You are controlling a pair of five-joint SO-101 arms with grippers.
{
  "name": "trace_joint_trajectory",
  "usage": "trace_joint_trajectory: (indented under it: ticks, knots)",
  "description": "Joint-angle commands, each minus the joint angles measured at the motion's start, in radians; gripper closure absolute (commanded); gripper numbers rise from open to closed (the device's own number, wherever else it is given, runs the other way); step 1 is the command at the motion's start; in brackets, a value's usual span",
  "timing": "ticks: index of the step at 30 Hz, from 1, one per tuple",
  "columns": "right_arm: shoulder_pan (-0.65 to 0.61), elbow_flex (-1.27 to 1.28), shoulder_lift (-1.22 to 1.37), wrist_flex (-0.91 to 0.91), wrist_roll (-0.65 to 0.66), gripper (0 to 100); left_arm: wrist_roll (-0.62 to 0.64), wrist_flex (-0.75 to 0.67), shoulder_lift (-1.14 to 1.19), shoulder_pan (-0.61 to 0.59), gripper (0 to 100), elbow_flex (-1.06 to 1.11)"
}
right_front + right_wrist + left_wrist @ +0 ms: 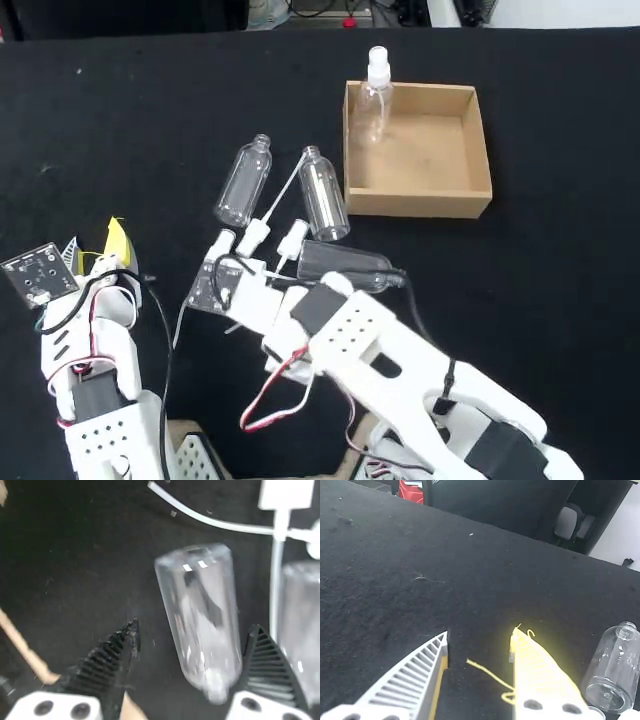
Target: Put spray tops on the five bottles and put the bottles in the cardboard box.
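2 uncapped clear bottles are lying on the black table (120, 120), at 9 o'clock from the cardboard box (470, 200). They are the left bottle (243, 182) and the middle bottle (323, 192), and both necks are pointing roughly toward 12 o'clock. White spray tops (255, 235) with thin tubes are lying just beside the bases of these 2 bottles, at their 6 o'clock side. A capped bottle (377, 95) is standing upright inside the box, in its 11 o'clock corner, with its spray top rising above the rim.

The right gripper (194, 627) is hanging low over the table at 6 o'clock from the middle bottle. Its 2 black fingers are spreading wide around a 4th bottle (195, 595), which is lying on its side between them, nearer 1 finger; nothing is being squeezed.

The left gripper (480, 632) is sitting at the table's 8 o'clock side, well apart from the box. Its white and yellow fingers are standing apart over bare black cloth and are holding nothing.
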Motion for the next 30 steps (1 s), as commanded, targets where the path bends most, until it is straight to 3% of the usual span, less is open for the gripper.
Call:
trace_joint_trajectory:
  ticks: [1,6,9,16,27,30]
  knots:
    - [0.127,-0.127,-0.025,0.124,0.014,67.6,0.0,-0.025,-0.015,-0.007,80,0.019]
    - [0.23,-0.081,-0.024,0.132,0.051,67.6,0.0,-0.025,-0.015,-0.004,80,0.019]
    - [0.232,-0.018,-0.024,0.114,0.11,67.6,0.0,-0.025,-0.015,-0.004,80,0.019]
    - [0.227,0.131,-0.025,-0.091,0.115,67.6,0.0,-0.025,-0.015,-0.004,80,0.019]
    - [0.229,0.302,-0.024,-0.259,0.115,68.1,0.0,-0.025,-0.015,-0.002,80,0.019]
    - [0.232,0.309,-0.024,-0.269,0.109,75.8,0.0,-0.025,-0.014,-0.002,80,0.019]
